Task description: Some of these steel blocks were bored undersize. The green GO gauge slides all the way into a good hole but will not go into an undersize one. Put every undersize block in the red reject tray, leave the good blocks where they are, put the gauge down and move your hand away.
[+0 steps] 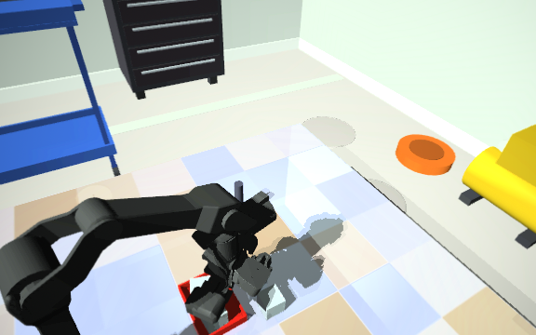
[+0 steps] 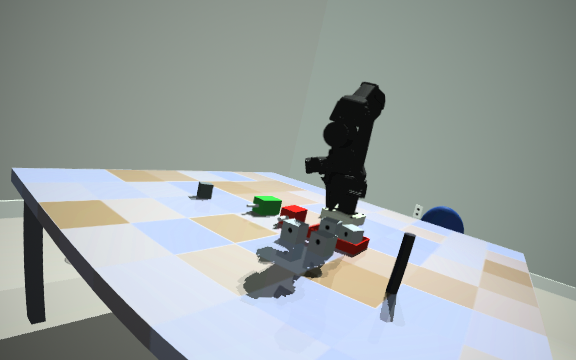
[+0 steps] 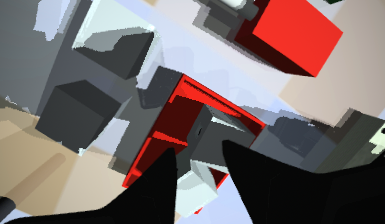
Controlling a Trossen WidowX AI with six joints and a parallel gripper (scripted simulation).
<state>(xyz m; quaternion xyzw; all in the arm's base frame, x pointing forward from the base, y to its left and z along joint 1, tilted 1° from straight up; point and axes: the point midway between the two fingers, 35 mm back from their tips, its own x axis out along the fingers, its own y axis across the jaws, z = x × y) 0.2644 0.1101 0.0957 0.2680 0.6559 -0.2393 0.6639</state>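
Observation:
My gripper (image 3: 198, 150) (image 2: 340, 208) is partly open, tilted above the red tray (image 3: 223, 100) (image 1: 241, 320), with nothing seen held. Under the fingers two steel blocks sit in the tray: one (image 3: 228, 132) shows a small dark hole, and a pale one (image 3: 195, 192) leans near the tray's lower end. Outside the tray stand a pale block (image 3: 105, 22) (image 2: 293, 233) and a darker block (image 3: 75, 117) (image 2: 322, 246). The green gauge (image 2: 267, 206) lies on the table with its pin pointing left. The fingertips are hidden in the top view.
A red gauge (image 2: 294, 212) (image 3: 300, 37) lies between the green one and the tray. A pale bar with holes (image 2: 355, 218) is beside the tray. A black cylinder (image 2: 401, 262) (image 1: 238, 192) stands upright. A small dark block (image 2: 205, 190) stands farther off.

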